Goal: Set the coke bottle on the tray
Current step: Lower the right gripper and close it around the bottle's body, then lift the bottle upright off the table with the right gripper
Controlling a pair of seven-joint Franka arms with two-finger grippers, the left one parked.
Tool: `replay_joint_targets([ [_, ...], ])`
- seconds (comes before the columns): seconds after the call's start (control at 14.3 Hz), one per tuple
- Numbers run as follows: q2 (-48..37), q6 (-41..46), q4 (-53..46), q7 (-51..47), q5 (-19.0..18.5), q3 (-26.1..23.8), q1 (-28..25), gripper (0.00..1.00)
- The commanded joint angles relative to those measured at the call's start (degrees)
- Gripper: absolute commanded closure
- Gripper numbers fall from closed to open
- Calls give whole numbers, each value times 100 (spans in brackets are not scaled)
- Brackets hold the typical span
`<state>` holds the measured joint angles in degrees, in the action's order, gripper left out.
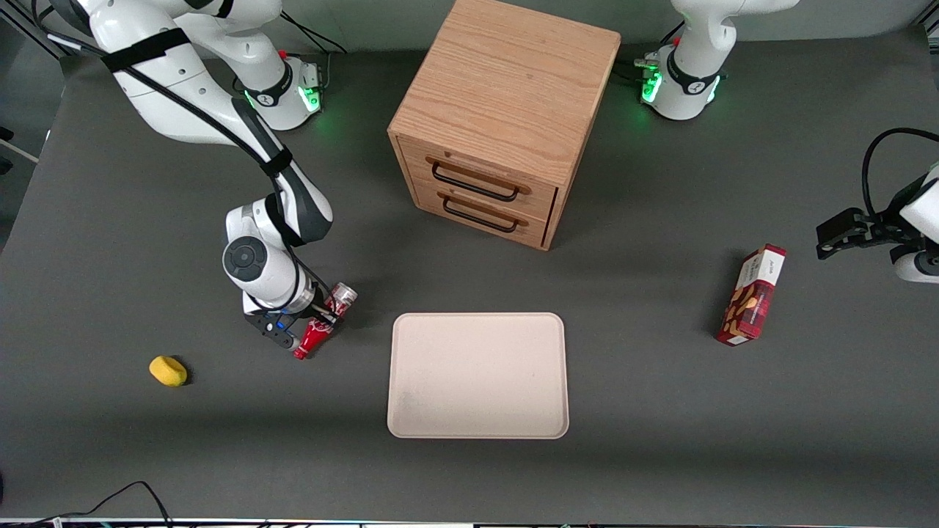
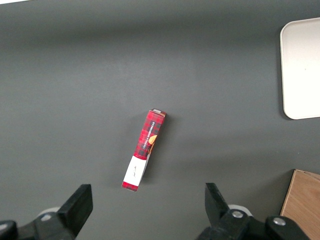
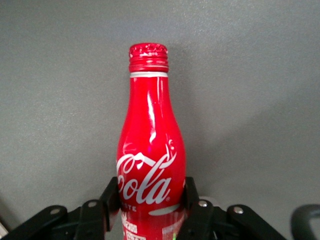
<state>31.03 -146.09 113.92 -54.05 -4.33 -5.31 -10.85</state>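
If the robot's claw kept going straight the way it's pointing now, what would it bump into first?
Probably just the table. The claw, shut on the coke bottle, points toward the front camera, bottle neck leading. The yellow thing and tray seem off that line, though depth is unclear.

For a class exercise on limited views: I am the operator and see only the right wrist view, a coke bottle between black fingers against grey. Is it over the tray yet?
Observer: No. In the front view the coke bottle in the gripper is beside the tray, toward the working arm's end of the table.
Operator: Is anything already on the tray?
Observer: No, its cream surface is bare.
Operator: What else is near the bottle?
Observer: A small yellow object lies on the table, farther toward the working arm's end.
Operator: Any other red item?
Observer: Yes, a red snack box toward the parked arm's end.
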Motion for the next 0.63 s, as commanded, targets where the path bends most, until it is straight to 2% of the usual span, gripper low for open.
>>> replay_joint_targets([
  [0.0, 61, -16, -89, -176, -112, 13, -5, 100],
  [0.28, -202, 133, -89, -158, -112, 13, 4, 100],
  [0.56, -738, 1799, -737, -79, -103, -31, 30, 100],
])
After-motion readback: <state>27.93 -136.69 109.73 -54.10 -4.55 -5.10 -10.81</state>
